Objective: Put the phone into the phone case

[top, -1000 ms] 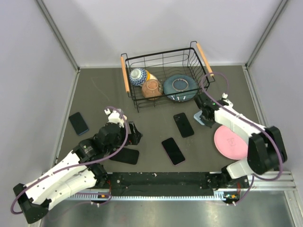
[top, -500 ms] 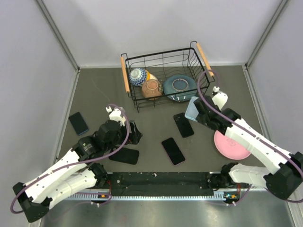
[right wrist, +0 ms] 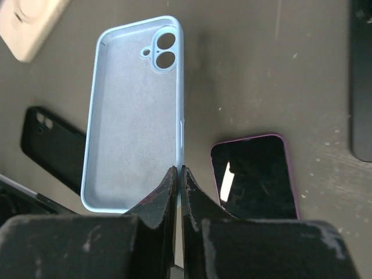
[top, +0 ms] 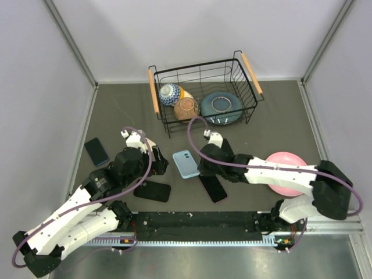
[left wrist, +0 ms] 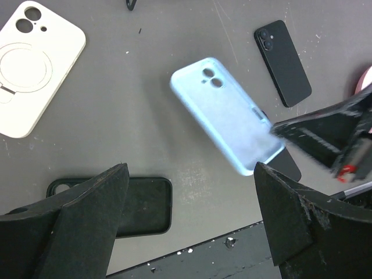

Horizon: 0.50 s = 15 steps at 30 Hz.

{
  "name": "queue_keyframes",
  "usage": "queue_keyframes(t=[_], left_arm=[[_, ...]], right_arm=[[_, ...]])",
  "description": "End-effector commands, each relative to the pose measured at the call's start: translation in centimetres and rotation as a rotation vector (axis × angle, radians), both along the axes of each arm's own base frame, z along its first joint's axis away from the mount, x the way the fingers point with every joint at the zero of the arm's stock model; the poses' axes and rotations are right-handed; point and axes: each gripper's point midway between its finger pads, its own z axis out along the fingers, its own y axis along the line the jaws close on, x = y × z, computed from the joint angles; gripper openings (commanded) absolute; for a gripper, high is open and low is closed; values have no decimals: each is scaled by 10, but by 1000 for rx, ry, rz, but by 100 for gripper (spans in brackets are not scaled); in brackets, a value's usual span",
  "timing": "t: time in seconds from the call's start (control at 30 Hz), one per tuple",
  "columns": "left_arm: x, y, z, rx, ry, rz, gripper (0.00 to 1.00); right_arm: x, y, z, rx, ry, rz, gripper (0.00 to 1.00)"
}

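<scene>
Holding light blue phone case [right wrist: 136, 110] by one thin side wall in closed right pincer [right wrist: 179, 174], apparently clear of worktop [top: 116, 110], hollow side towards the wrist camera. Left pincer [left wrist: 192, 168] wide open, empty. Purple-edged phone [right wrist: 256, 180] flat, screen up, just beside case. Risks: soft wall slipping or twisting out of so narrow a pinch; dropping case askew onto phone.

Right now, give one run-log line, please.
right gripper: shut on light blue case | left gripper: open, empty | purple-edged phone: not in case
</scene>
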Motion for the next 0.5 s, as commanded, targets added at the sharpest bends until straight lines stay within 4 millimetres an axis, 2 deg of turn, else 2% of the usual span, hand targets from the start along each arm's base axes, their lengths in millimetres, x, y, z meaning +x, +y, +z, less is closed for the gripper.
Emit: queue_keyframes(t=[0.0,0.1,0.3,0.33,0.4,0.43,0.47], left_arm=[[0,4,5,-27,-15,20,94],[-1,5,3,-37,-16,28,94],[4,10,-2,-23,-22,68,95],[4,11,-2,-16,-24,74,95],[5,12,-2,0,-25,68,95],[4,11,-1,0,-25,60,95],[4,10,-2,5,-22,54,95]], right_arm=[[-1,39,-6,52,-3,26,0],[-10,35,-31,-2,30,-38,0],[-28,38,-56,-60,73,-29,2],[-29,37,-58,-69,83,-35,10],[-30,32,-58,-86,86,-37,19],[-32,27,-58,-107,85,-33,31],[-32,24,-53,-109,69,-20,37]])
